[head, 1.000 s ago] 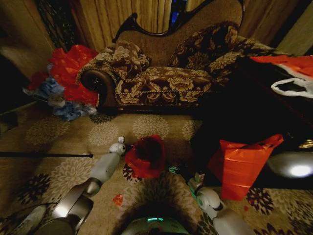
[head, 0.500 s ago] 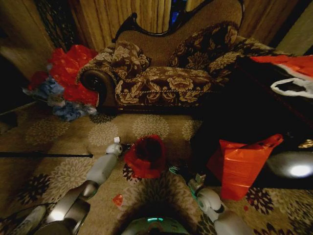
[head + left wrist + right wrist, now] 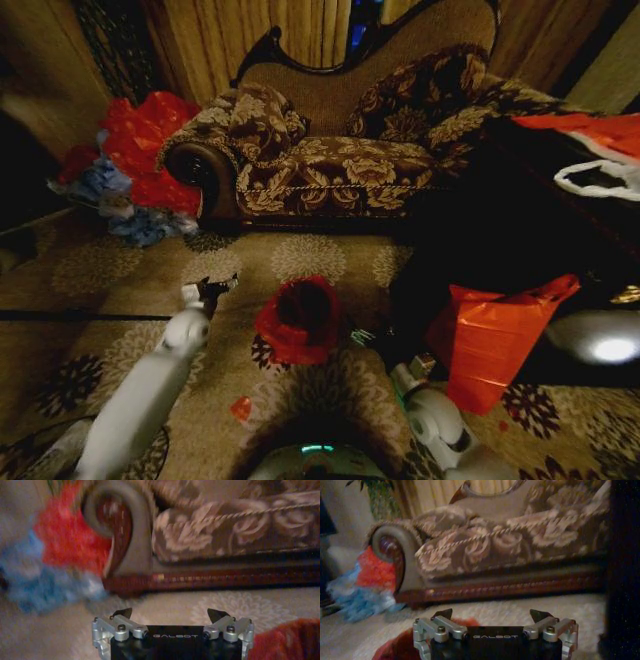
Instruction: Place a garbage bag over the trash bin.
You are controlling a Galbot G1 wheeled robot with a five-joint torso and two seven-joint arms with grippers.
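Deep-red crinkly plastic: the garbage bag (image 3: 298, 318) sits on the patterned carpet (image 3: 120, 290) in front of the sofa (image 3: 340, 150), draped over the trash bin (image 3: 304, 305). You see the bin merely as a dark hollow inside the bag's mouth; its wall and rim are covered. The mouth faces up, so the long axis runs roughly vertical, and the lower folds spread onto the carpet on the side away from the sofa.

Left gripper (image 3: 215, 288): just beside the bag, on the side toward the sofa's scrolled arm. In your left wrist view the fingertips (image 3: 122, 612) stand wide apart with nothing between them (image 3: 169, 613); a red bag edge (image 3: 285, 641) shows, cut off at the frame corner.

Right gripper (image 3: 492, 614): jaws likewise spread and empty. In your head view its tips are lost in shadow near the bag's other side (image 3: 372, 338). The bag (image 3: 400, 647) lies partly behind its body.

Orange bag (image 3: 490, 340): upright, further right of the bin, against dark furniture.

Heap of bags (image 3: 135, 165): red and blue, beside the sofa's scrolled arm, blurred in the wrist views.
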